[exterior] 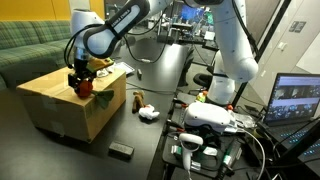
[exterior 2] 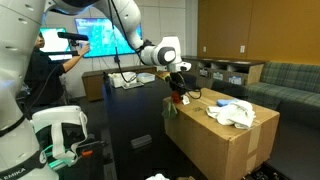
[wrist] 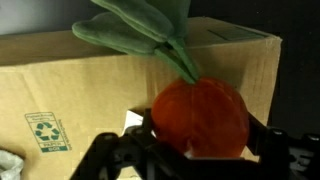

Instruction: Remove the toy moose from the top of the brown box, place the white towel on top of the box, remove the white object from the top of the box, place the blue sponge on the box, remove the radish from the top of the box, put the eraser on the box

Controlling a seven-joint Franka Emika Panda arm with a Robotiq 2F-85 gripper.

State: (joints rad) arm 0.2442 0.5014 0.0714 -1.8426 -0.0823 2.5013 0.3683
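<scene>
Red radish [wrist: 200, 118] straddled by the pincer [wrist: 196, 152] on top of the brown box [wrist: 120, 90].
Jaws are set either side of the ball; whether it is pinched yet cannot be told. Closure should be made across its widest part, clear of the leaves [wrist: 140, 30], before a straight lift.

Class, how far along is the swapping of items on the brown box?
Done: the white towel lies on the brown box; the toy moose and white object sit off it. In hand: the gripper straddles the radish on the box top, grip unclear. Left: carry the radish off, then put the eraser on. The blue sponge is on the box top beside the towel.
</scene>
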